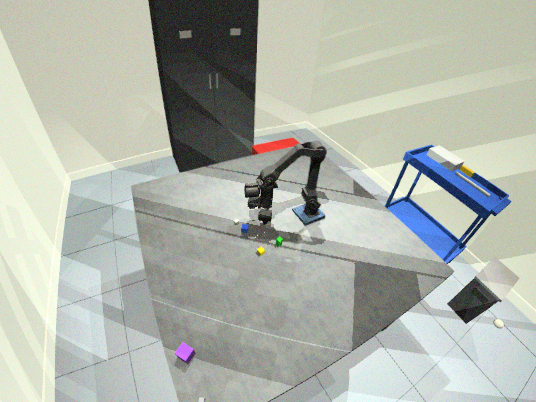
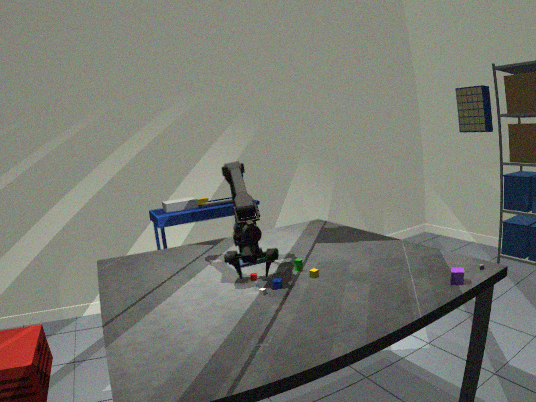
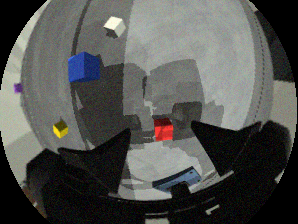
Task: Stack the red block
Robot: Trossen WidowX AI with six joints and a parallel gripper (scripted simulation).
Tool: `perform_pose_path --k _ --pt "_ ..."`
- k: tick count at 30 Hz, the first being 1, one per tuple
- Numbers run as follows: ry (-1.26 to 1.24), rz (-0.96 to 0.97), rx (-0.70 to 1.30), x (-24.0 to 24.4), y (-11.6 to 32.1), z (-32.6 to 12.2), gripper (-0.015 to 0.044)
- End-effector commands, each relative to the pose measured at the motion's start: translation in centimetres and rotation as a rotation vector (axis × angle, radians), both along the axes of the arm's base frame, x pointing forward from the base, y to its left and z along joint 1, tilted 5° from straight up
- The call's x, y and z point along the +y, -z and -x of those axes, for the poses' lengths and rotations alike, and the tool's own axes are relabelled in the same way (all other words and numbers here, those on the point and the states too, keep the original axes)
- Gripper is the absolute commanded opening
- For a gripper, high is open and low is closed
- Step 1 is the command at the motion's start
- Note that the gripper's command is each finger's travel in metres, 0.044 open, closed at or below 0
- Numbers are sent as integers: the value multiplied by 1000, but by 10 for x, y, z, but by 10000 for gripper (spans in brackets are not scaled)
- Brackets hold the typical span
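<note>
The black two-fingered gripper [image 1: 262, 217] [image 2: 254, 276] [image 3: 161, 128] had its jaws wide, holding nothing, around the small red cube [image 2: 253, 276] [image 3: 163, 129], which sat on the table left of the short green tower [image 1: 279, 241] [image 2: 298, 265]. I judged the grasp wanted centring and a low, even squeeze, then a straight lift well above the tower before crossing and a gentle release.

The grey, shadow-streaked table [image 1: 240, 295] [image 2: 350, 320] [image 3: 165, 30] spread around the tower; a red crate [image 1: 275, 145] [image 2: 20, 347] stood far left of it, a metal-framed shelf [image 2: 498, 150] far right.
</note>
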State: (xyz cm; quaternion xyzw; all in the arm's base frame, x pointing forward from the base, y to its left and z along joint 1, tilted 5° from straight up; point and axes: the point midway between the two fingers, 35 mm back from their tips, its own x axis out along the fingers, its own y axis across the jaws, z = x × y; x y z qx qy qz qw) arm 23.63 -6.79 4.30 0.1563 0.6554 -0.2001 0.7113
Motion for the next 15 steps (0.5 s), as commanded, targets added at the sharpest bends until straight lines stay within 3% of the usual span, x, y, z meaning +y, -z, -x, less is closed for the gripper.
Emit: perform_pose_path --k 1,14,15 --pt "-4 4 -1 -1 0 0 414" --pt "-4 4 -1 -1 0 0 72" --pt "-4 4 -1 -1 0 0 66"
